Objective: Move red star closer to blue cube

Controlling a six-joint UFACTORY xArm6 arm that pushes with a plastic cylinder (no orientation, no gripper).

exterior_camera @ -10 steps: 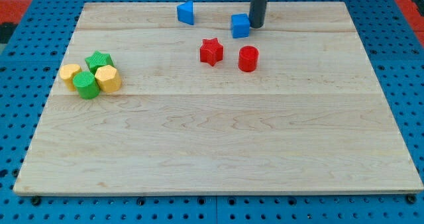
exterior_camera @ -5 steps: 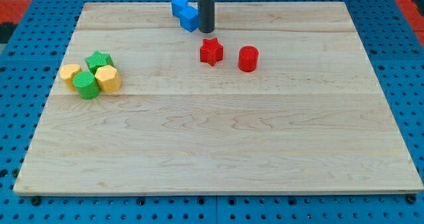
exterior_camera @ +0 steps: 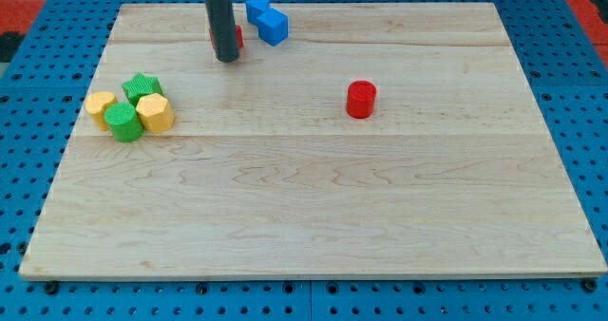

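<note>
My tip (exterior_camera: 227, 59) hides most of the red star (exterior_camera: 237, 38), left of the blue cube (exterior_camera: 274, 27) near the worktop's (exterior_camera: 313, 198) top; no claw shows; I should nudge rightward gently.

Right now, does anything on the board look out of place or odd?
Only one thing: the red star is almost hidden behind my tip, left of the two touching blue blocks. Nothing is tipped or damaged.
</note>
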